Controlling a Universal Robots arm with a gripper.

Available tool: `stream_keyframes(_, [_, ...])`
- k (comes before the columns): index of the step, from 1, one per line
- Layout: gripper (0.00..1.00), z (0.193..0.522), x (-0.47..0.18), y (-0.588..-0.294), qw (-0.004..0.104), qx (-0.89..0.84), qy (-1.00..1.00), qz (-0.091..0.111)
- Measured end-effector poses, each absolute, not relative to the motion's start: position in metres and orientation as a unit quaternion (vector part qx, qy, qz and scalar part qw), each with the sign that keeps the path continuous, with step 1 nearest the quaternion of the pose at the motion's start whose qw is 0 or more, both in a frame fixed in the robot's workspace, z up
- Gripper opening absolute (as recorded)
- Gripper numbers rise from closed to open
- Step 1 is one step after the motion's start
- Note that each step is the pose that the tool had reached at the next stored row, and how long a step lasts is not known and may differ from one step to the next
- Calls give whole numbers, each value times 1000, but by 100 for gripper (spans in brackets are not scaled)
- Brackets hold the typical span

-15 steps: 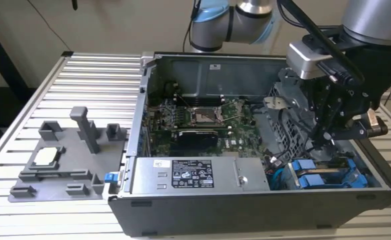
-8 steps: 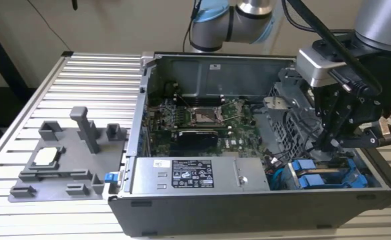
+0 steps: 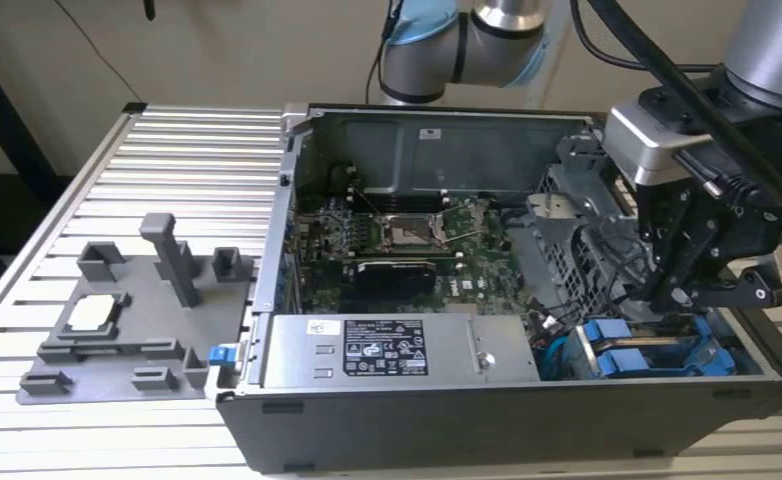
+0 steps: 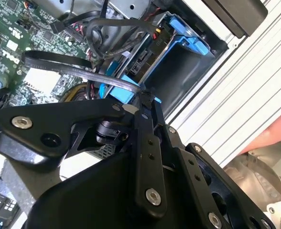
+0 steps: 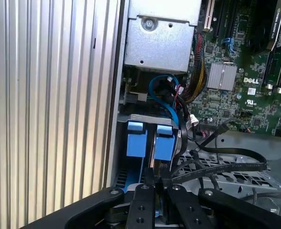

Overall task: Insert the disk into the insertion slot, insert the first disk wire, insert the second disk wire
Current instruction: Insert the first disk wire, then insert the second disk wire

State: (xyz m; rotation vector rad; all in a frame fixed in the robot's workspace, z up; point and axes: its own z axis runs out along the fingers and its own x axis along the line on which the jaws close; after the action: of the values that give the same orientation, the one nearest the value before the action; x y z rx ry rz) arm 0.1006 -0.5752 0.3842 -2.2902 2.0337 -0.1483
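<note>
The disk (image 3: 627, 358) sits in the insertion slot (image 3: 711, 352), a grey metal cage at the case's front corner on the exterior view's right. Its blue carrier (image 5: 164, 141) shows beside another blue carrier (image 5: 136, 138). My gripper (image 3: 675, 296) hangs just above that cage. In both wrist views its fingers (image 5: 152, 183) are pressed together on the end of a flat black disk wire (image 4: 59, 59), right at the disk's (image 4: 141, 64) rear edge. The gripper's tip (image 4: 143, 101) is clear of the blue plastic (image 4: 124, 91) there. The connector itself is hidden between the fingers.
The open computer case holds a green motherboard (image 3: 391, 235) and a grey power supply box with a white sticker (image 3: 378, 350). Loose black and blue cables (image 5: 167, 90) crowd the space by the cage. A grey fixture plate (image 3: 124, 320) lies on the ribbed aluminium table (image 3: 164, 160).
</note>
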Motion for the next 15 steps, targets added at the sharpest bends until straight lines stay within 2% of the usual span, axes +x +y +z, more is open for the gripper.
stream_keyframes(3, [16,384,101,-575,40,-746,663,-46])
stream_keyframes(8, [16,384,101,-575,72,-743,665,-18])
stream_keyframes(11, [16,384,101,-575,84,-741,666,-7])
stream_keyframes(13, [16,384,101,-575,86,-741,666,-4])
stream_keyframes(15, [16,384,102,-575,82,-741,667,1])
